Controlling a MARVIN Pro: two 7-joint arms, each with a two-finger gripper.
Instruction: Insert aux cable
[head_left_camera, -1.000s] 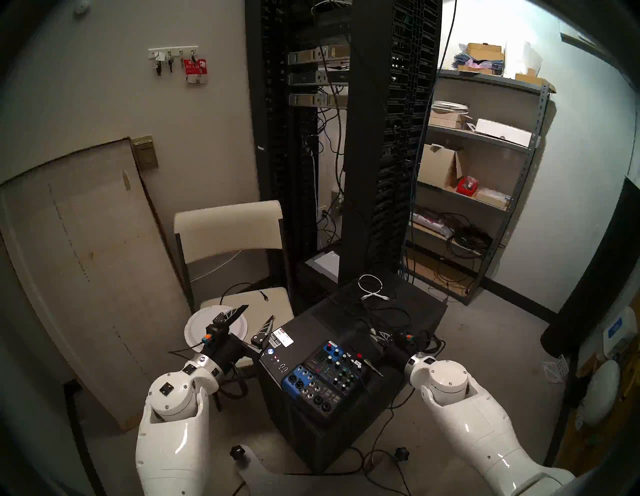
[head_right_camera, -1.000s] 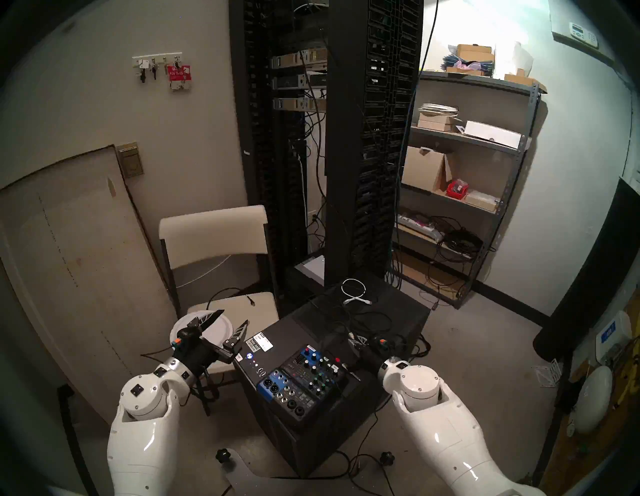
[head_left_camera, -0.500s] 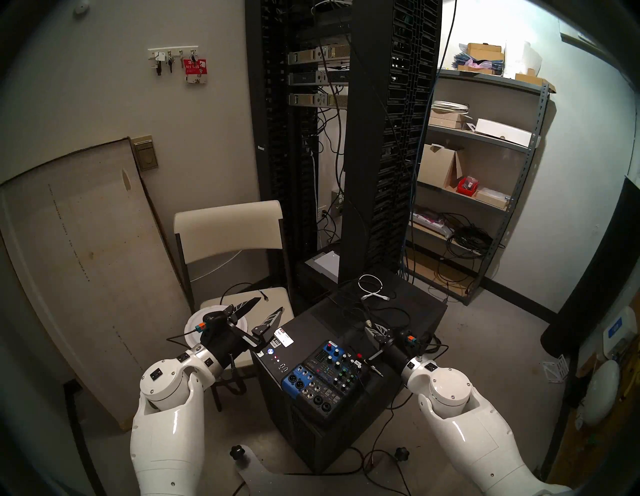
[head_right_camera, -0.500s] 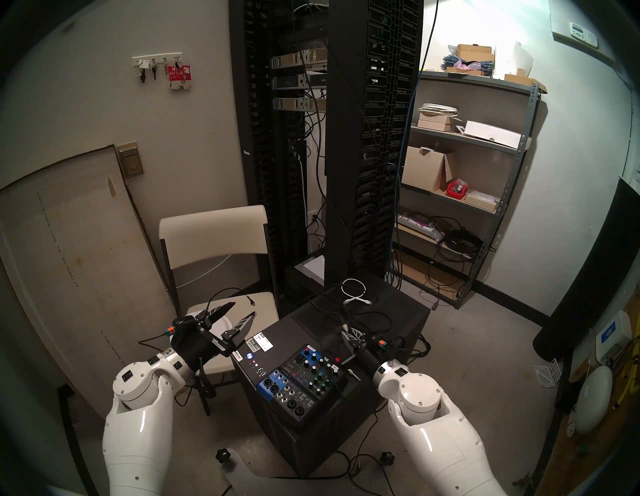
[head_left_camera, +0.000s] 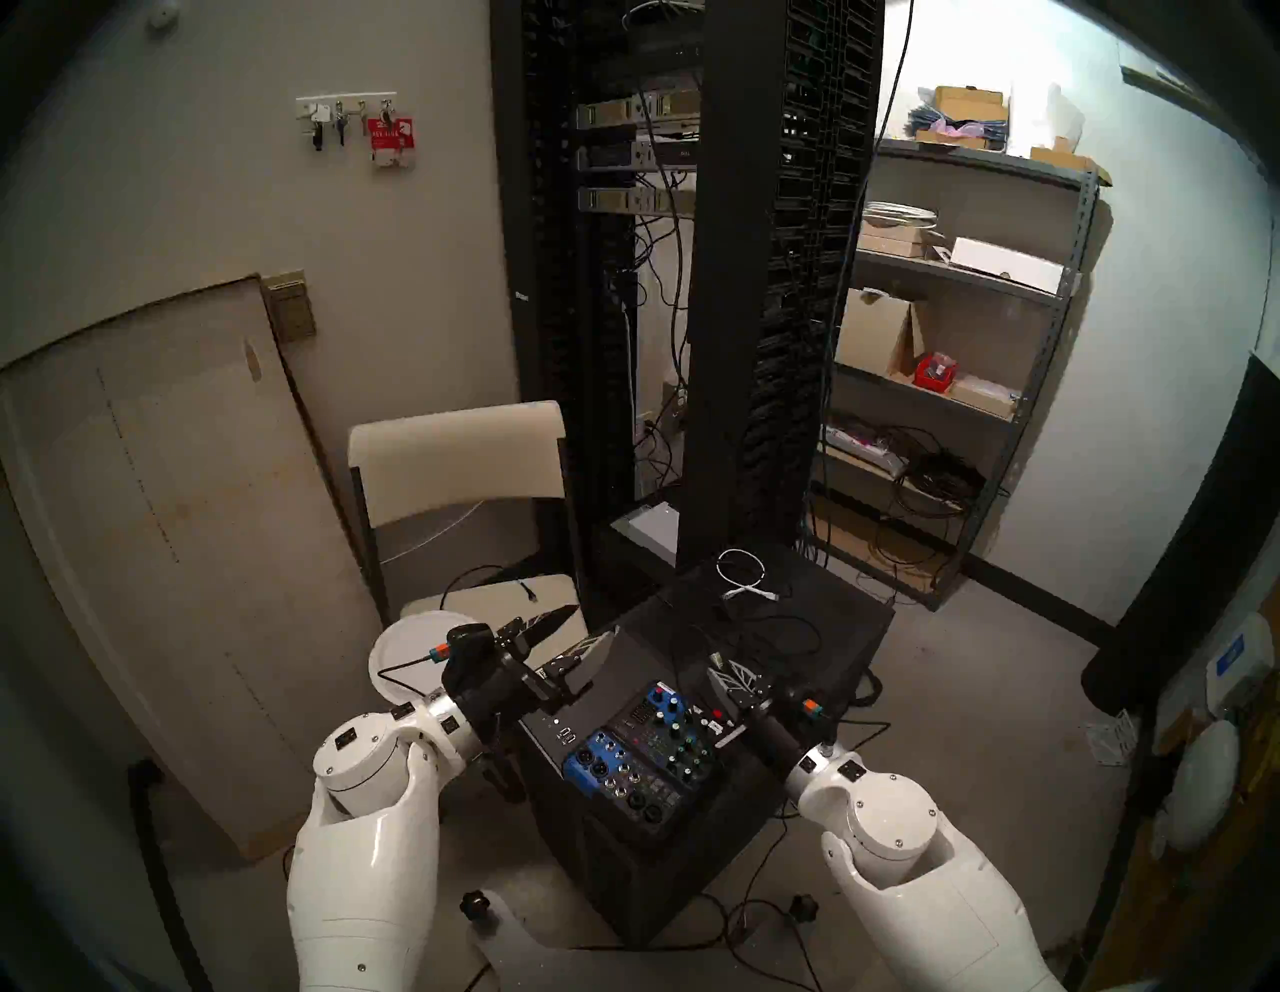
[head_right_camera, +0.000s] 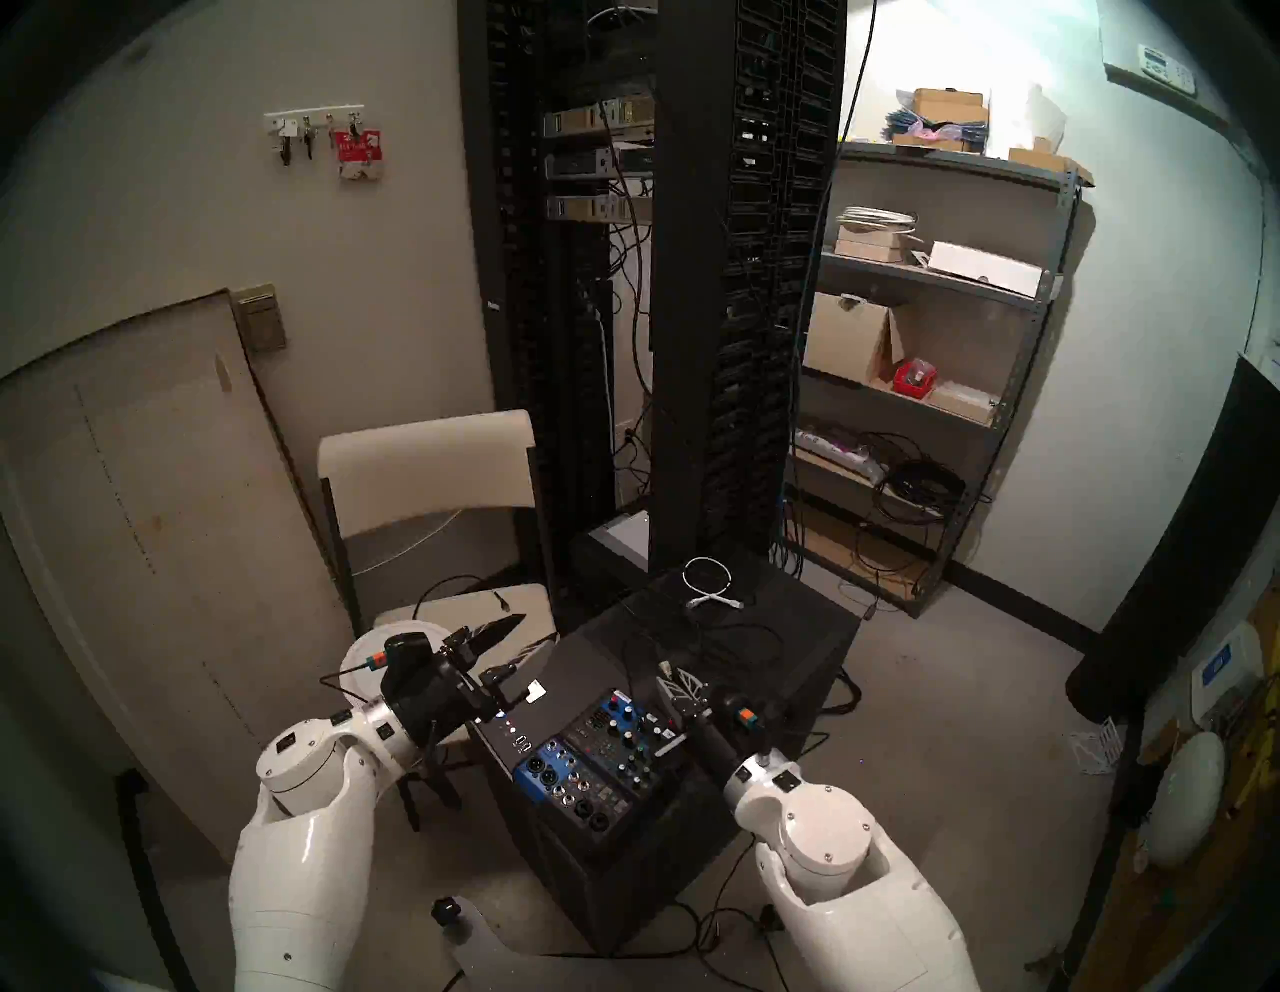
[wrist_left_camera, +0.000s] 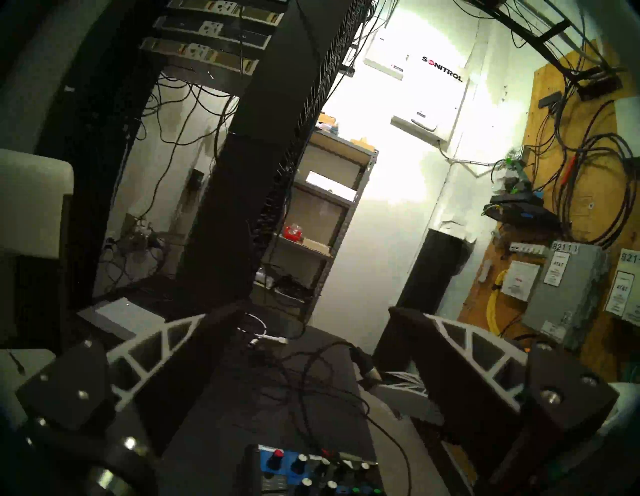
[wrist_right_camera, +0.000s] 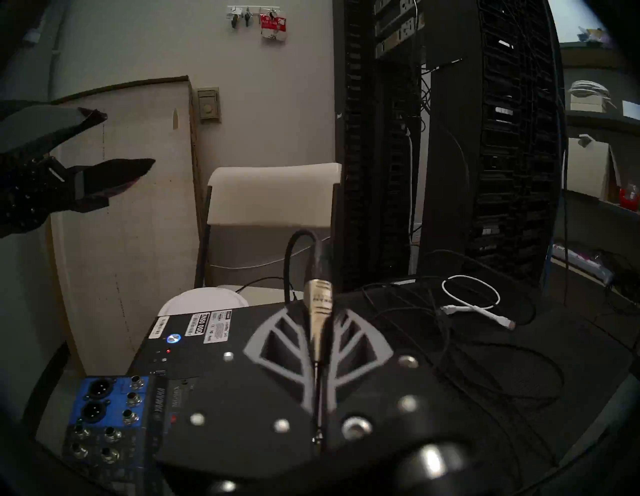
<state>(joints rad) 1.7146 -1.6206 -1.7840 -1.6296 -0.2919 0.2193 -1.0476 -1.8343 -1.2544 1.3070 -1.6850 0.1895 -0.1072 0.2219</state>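
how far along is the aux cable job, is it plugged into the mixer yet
Done: the right gripper is shut on the aux cable, its silver plug pinched between the fingers above the black case. In hand: carrying it; the left gripper hangs open and empty nearby. Left: the plug is not in any socket, so lining it up with the mixer and pushing it in remain.

Mixer (head_left_camera: 641, 755) on cabinet (head_left_camera: 817, 627) front; white cable (head_left_camera: 744, 575) behind; chair (head_left_camera: 460, 485) left

Both arms are clad in glossy white shells with small black square marks. Black wrists carry orange-and-teal connectors. Each claw's black fingers (head_left_camera: 554, 623) are braced by pale grey lattice ribs and silver screws.
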